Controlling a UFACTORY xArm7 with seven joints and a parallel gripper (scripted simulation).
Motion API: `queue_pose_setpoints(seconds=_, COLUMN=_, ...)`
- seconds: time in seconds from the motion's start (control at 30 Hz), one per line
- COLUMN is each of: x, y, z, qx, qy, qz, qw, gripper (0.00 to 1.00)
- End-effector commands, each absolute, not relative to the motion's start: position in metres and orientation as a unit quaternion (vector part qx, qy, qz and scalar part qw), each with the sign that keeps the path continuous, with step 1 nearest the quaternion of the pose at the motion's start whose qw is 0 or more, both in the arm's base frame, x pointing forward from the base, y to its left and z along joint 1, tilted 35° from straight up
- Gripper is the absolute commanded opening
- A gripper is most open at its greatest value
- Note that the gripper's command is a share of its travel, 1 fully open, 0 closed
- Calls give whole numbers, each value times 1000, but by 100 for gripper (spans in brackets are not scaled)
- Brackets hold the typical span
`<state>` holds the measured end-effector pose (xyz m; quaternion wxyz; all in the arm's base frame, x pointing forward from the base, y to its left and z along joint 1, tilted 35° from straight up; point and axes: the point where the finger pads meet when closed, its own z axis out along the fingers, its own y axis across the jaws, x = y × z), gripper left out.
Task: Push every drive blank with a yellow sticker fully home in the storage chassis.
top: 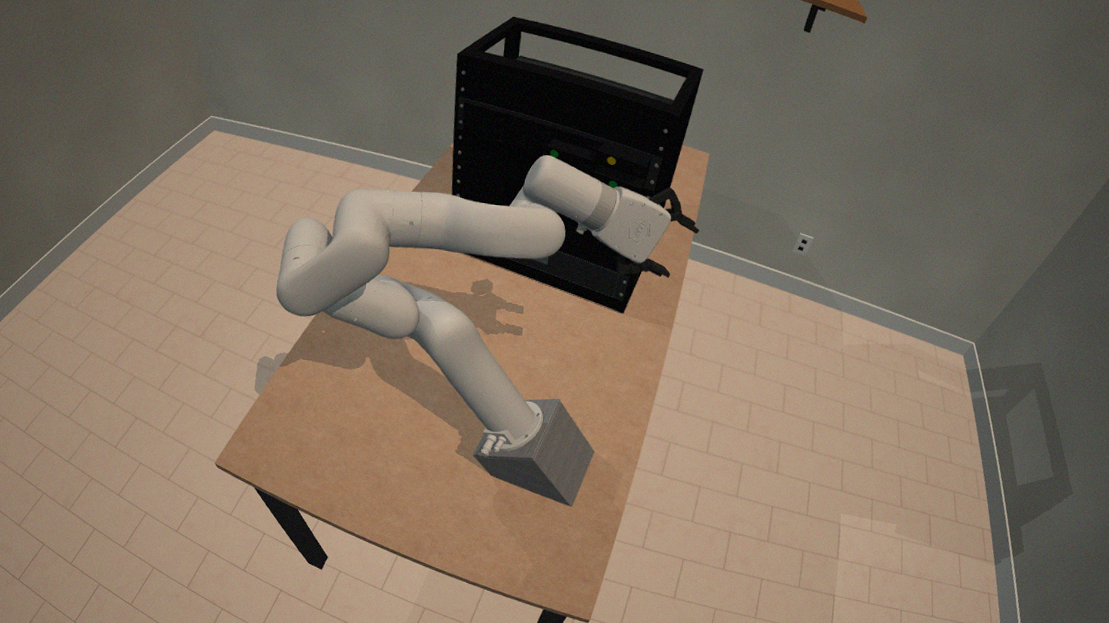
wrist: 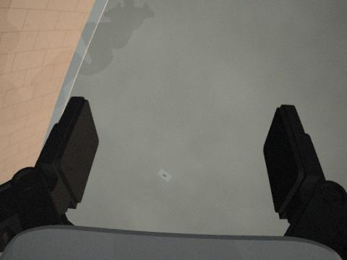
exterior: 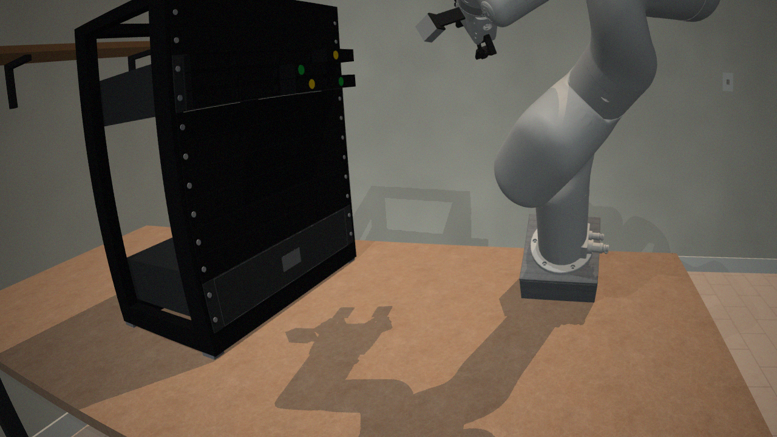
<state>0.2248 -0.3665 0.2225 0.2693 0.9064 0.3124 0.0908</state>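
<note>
My gripper [wrist: 181,122] hangs spread wide and empty, high beside the rack [exterior: 162,162], facing the grey wall [wrist: 202,53]. The yellow-stickered blanks [exterior: 335,54] [exterior: 311,83] stand out of the chassis front, well apart from my fingers, among green-stickered ones [exterior: 300,69]

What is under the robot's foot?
A grey block on the brown table holds the arm's round foot. The block's top under the foot is covered.
</note>
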Motion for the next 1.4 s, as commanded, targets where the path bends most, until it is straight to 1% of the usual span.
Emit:
queue_pose_setpoints(seconds=0.0, x=228, y=-385, z=228, qx=883, qy=314, qz=83, qw=337, gripper=100)
queue_pose_setpoints(seconds=0.13, x=235, y=-387, z=231, qx=861, qy=329, qz=93, qw=377, gripper=100)
queue_pose_setpoints(seconds=0.23, x=239, y=-385, z=232, qx=849, qy=338, qz=102, qw=393, gripper=100)
queue_pose_setpoints(seconds=0.37, x=244, y=-381, z=232, qx=837, qy=347, qz=113, qw=407, gripper=100)
queue_pose_setpoints(seconds=0.6, x=261, y=-352, z=231, qx=798, qy=380, qz=175, qw=434, gripper=100)
queue_pose_setpoints(seconds=0.73, x=269, y=-328, z=230, qx=777, qy=394, qz=223, qw=437, gripper=100)
queue_pose_setpoints(seconds=0.9, x=273, y=-314, z=230, qx=767, qy=400, qz=249, qw=435, gripper=100)
queue_pose_setpoints(seconds=1.37, x=279, y=-245, z=240, qx=722, qy=406, qz=386, qw=406, gripper=100)
